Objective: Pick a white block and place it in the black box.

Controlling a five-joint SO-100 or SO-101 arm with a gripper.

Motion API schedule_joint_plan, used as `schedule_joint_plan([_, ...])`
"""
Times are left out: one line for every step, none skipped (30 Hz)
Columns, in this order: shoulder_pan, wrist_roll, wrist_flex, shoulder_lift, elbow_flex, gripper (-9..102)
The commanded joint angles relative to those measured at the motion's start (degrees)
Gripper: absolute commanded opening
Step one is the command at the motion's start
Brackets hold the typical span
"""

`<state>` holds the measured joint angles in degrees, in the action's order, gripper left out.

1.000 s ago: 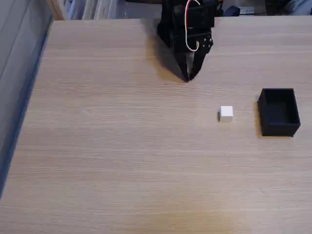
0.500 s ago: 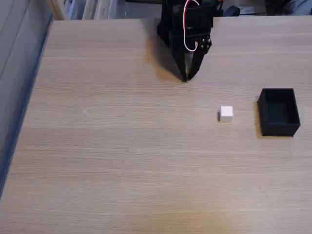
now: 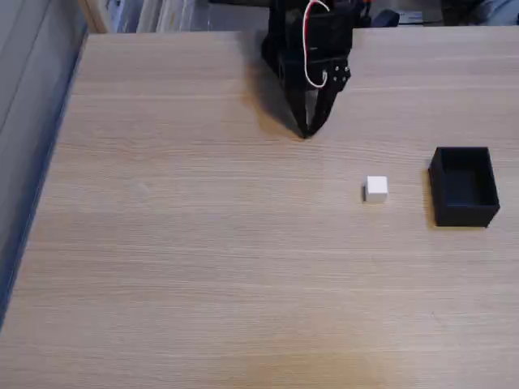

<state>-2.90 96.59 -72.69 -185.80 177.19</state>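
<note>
Wood-grain table point(image 3: 203, 243): white block point(image 3: 376, 189) centre-right, black box point(image 3: 464, 185) right edge; gripper point(image 3: 306, 130) top centre, fingers together, empty

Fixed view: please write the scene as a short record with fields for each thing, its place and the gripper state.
white block: on the table, left of the box, apart from it
black box: open top, near the right edge, nothing seen inside
gripper: fingertips together, pointing down at the table, far from the block, holding nothing
table: light wood

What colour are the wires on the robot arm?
The wires on the black robot arm are red and white, seen best in the fixed view.
</note>
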Motion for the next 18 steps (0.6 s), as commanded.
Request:
schedule_joint_plan([-1.1,0.2,1.8,3.3,-3.1,0])
schedule_joint_plan([-1.8,-0.1,1.9,4.7,-4.3,0])
schedule_joint_plan([-2.5,-0.5,2.2,6.3,-5.8,0])
schedule_joint_plan([-3.3,-1.0,2.3,8.2,-7.5,0])
schedule_joint_plan([-4.0,-1.5,2.5,10.4,-9.4,0])
schedule_joint_plan([-4.8,-1.8,2.5,13.0,-11.6,0])
schedule_joint_plan([-5.7,-2.3,2.5,15.7,-14.1,0])
schedule_joint_plan([-6.6,-2.5,2.6,18.6,-16.5,0])
schedule_joint_plan([-7.6,-2.9,2.8,21.5,-19.2,0])
schedule_joint_plan([-8.5,-3.3,2.9,24.6,-21.8,0])
schedule_joint_plan([-9.5,-3.9,3.0,27.6,-24.4,0])
schedule_joint_plan([-10.4,-4.7,3.2,30.6,-27.0,0])
schedule_joint_plan([-11.2,-5.4,3.3,33.6,-29.4,0])
schedule_joint_plan([-11.9,-6.1,3.3,36.3,-31.8,0])
schedule_joint_plan([-12.5,-6.5,3.3,38.8,-33.9,0])
schedule_joint_plan([-13.0,-6.6,3.1,41.1,-35.9,0])
schedule_joint_plan([-13.4,-6.7,2.9,43.4,-37.7,1])
schedule_joint_plan([-13.6,-6.9,2.9,45.4,-39.1,2])
